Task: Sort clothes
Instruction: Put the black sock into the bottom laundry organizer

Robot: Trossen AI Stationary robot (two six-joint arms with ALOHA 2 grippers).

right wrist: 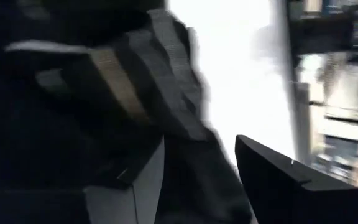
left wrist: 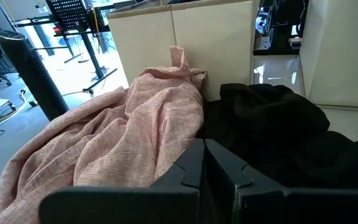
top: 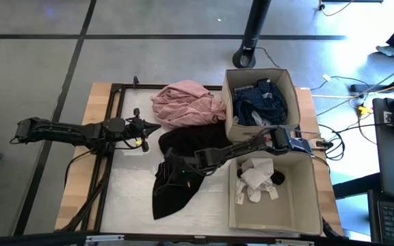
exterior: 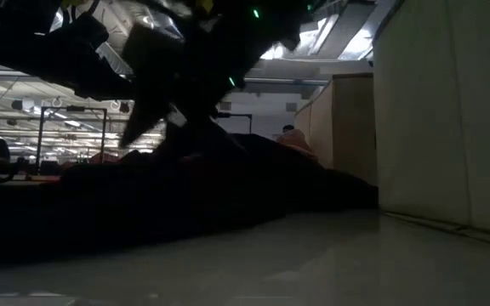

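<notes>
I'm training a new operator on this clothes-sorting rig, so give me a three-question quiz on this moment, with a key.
1. True or false: the pink garment lies inside a box.
2. Which box holds the white socks? A) the far box B) the near box
3. Fill in: the right gripper is over the ____ garment.

Key:
1. False; it lies on the table, beside the far box.
2. B; the far box holds dark blue clothes.
3. Black. The left gripper, shut, waits near the pink garment.
</notes>
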